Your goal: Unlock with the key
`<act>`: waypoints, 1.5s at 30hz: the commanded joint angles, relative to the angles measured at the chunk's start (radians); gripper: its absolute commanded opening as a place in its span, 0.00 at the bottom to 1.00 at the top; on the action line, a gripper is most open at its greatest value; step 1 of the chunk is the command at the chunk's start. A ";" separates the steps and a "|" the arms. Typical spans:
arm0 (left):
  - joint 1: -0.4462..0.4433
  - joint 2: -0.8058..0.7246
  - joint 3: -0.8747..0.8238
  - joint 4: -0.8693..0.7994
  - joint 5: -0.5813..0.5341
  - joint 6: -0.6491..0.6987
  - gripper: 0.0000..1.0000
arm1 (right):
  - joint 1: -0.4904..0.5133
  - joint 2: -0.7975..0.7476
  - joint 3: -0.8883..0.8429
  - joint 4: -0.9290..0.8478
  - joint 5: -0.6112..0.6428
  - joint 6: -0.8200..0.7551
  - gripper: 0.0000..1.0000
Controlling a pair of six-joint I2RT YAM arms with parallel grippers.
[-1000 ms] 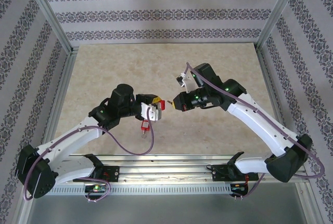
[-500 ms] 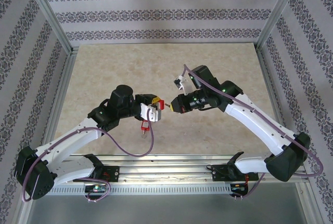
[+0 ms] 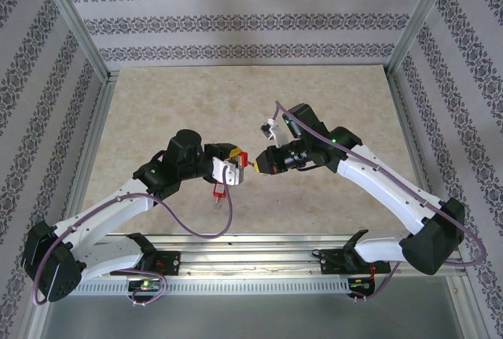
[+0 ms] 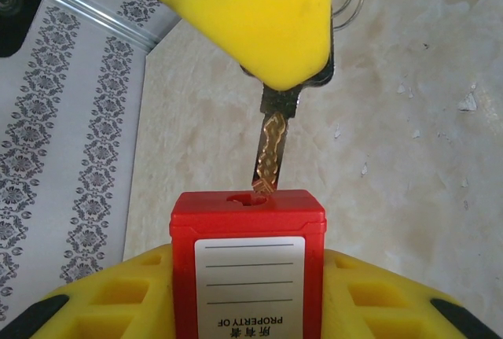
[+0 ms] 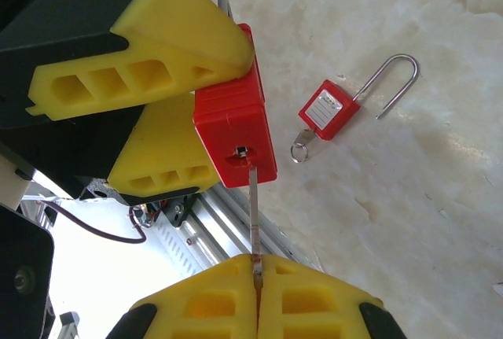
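Note:
My left gripper (image 3: pixel 233 167) is shut on a red padlock (image 3: pixel 240 160), its keyhole face turned toward the right arm. In the left wrist view the padlock (image 4: pixel 247 260) sits between my yellow fingers (image 4: pixel 118 300), label facing the camera. My right gripper (image 3: pixel 262 163) is shut on a key (image 5: pixel 254 213), gripped by its head between the yellow pads (image 5: pixel 196 307). The brass key blade (image 4: pixel 271 150) has its tip at the mouth of the keyhole (image 5: pixel 242 150), slightly off its centre. I cannot tell whether the tip is inside the slot.
A second red padlock (image 5: pixel 328 109) with an open shackle and a key ring lies on the marble tabletop (image 3: pixel 219 189), just below the held padlock. The aluminium rail (image 3: pixel 259 264) runs along the near edge, and patterned walls close in the other sides.
My right gripper has moved left with the key, closing the gap until the key tip reached the padlock's keyhole face. The left gripper and its padlock have hardly moved.

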State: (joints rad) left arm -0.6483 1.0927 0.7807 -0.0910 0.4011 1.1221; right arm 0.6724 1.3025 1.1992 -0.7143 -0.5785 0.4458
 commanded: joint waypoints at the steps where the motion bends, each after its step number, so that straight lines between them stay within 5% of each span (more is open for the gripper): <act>1: -0.025 -0.003 -0.002 -0.004 0.018 0.013 0.00 | 0.010 -0.005 -0.006 0.044 -0.042 0.007 0.00; 29: -0.054 0.034 -0.008 -0.027 -0.029 0.058 0.00 | 0.036 0.014 -0.007 0.095 -0.068 0.040 0.00; 45: -0.076 -0.106 -0.025 -0.027 0.071 -0.086 0.00 | -0.031 0.060 -0.050 0.148 -0.170 -0.028 0.00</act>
State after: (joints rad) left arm -0.6853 1.0389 0.7578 -0.1738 0.3496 1.0969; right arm 0.6598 1.3430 1.1488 -0.6365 -0.7044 0.4633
